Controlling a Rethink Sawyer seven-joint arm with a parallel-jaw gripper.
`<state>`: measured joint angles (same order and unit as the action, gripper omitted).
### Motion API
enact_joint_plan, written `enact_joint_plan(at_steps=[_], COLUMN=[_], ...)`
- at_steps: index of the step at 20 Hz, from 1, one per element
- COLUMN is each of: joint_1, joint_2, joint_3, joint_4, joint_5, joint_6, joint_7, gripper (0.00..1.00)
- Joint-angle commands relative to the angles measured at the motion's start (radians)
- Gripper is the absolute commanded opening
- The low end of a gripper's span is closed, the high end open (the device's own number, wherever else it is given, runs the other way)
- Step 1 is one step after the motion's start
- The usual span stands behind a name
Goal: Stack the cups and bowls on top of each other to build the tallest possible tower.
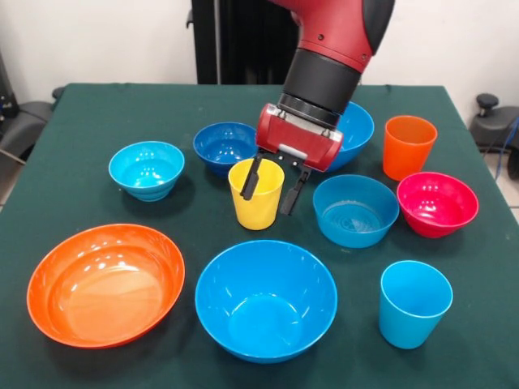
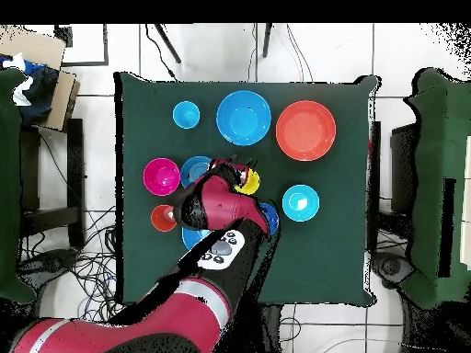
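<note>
My gripper (image 1: 266,206) is open at the yellow cup (image 1: 258,212) in the middle of the table; one finger (image 1: 251,180) crosses the cup's mouth and the other hangs just off its side. Whether either touches the cup I cannot tell. The orange cup (image 1: 409,146) and the light blue cup (image 1: 414,302) stand upright and apart. All the bowls sit singly: the wide orange (image 1: 105,284), a large blue (image 1: 266,300), a second large blue (image 1: 359,130) half behind the arm, medium light blue (image 1: 355,209), magenta-red (image 1: 437,203), dark blue (image 1: 225,146) and cyan (image 1: 147,168).
Everything rests on a dark green cloth-covered table (image 1: 97,105). From above, my arm (image 2: 216,207) covers part of the table's middle, with the yellow cup (image 2: 250,182) showing at its tip. A cardboard box (image 2: 41,74) and chairs stand off the table's sides.
</note>
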<state>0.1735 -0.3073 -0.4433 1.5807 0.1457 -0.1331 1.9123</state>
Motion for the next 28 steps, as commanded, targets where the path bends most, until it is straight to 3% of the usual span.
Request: enact_joint_plan(at_steps=[1,10,28], joint_1=[0.014,0.017,0.016], joint_2=[0.003,-0.174,-0.129], joint_3=[0.089,0.133,0.134], joint_4=[-0.001,0.198,0.193], joint_5=[0.056,0.036,0.059], joint_6=[0.024,0.141,0.063], joint_7=[0.184,0.199,0.202], gripper=[1.0,1.0,1.0])
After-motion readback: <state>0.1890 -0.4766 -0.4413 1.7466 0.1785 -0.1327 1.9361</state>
